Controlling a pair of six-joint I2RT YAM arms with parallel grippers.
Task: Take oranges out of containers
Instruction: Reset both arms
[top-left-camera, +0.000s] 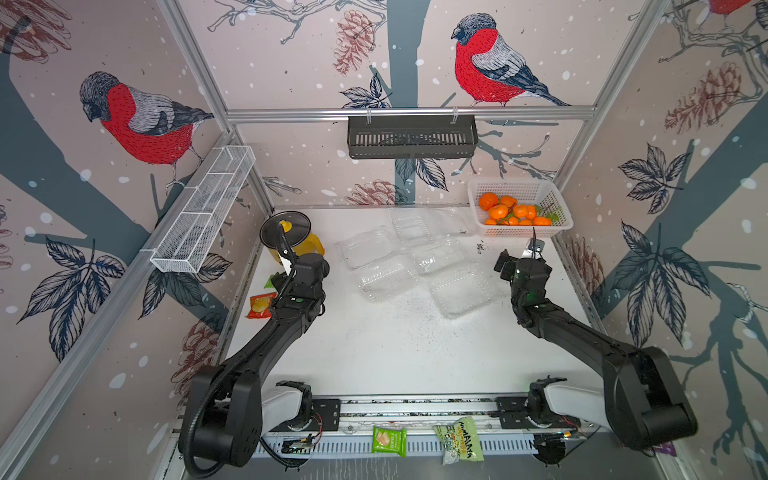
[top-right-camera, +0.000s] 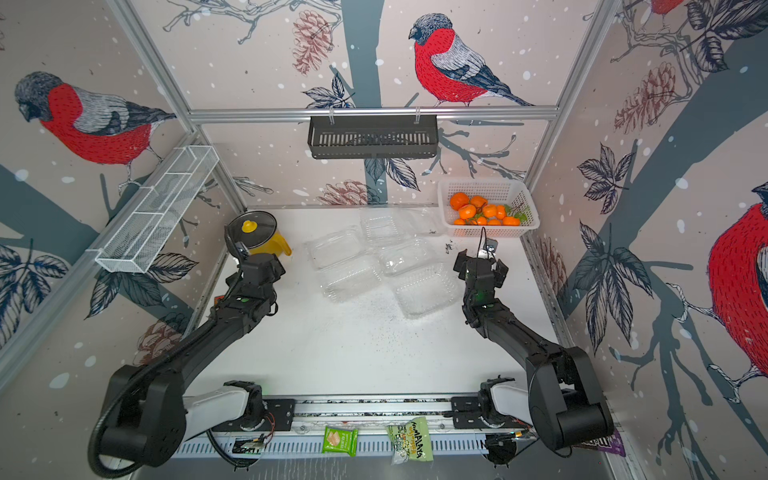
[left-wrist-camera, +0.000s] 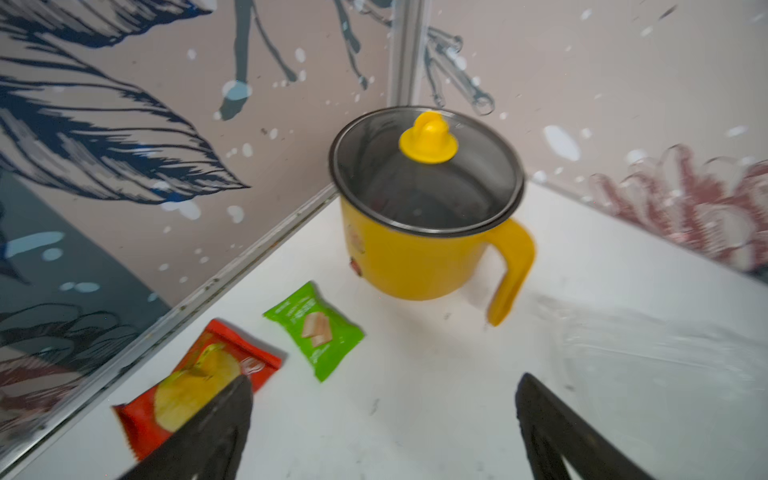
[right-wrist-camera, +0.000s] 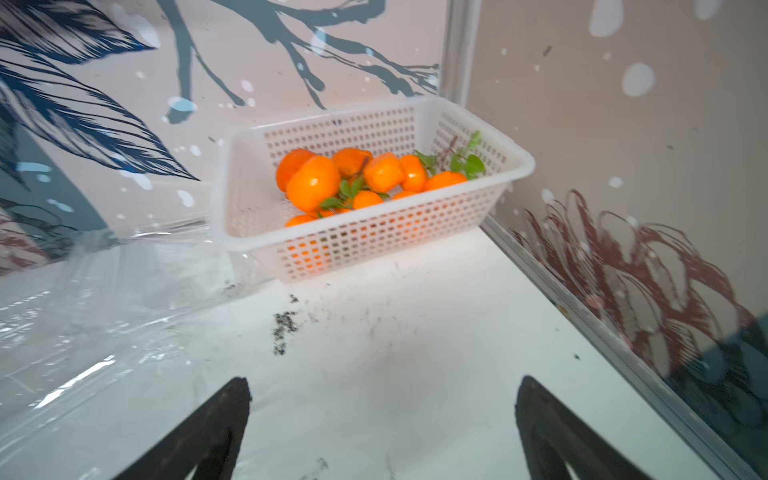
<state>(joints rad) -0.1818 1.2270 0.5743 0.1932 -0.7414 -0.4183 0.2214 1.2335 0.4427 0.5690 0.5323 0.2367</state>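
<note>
Several oranges (top-left-camera: 514, 212) (top-right-camera: 484, 211) (right-wrist-camera: 357, 178), some with green leaves, lie in a white perforated basket (top-left-camera: 523, 233) at the back right. Several clear containers (top-left-camera: 384, 276) (top-left-camera: 459, 291) (top-left-camera: 415, 224) lie open in mid-table with no fruit in them. My right gripper (right-wrist-camera: 382, 386) (top-right-camera: 480, 259) hovers open just in front of the basket, holding nothing, with a clear container (right-wrist-camera: 83, 299) beside it. My left gripper (left-wrist-camera: 382, 386) is open and holds nothing beside the yellow pot near the back left corner.
A yellow pot (left-wrist-camera: 419, 249) (top-left-camera: 309, 245) with a glass lid stands at the back left. A red-orange snack packet (left-wrist-camera: 199, 382) and a green one (left-wrist-camera: 316, 328) lie by the left wall. A black basket (top-left-camera: 411, 137) hangs on the back rail. Dark crumbs (right-wrist-camera: 284, 328) dot the table.
</note>
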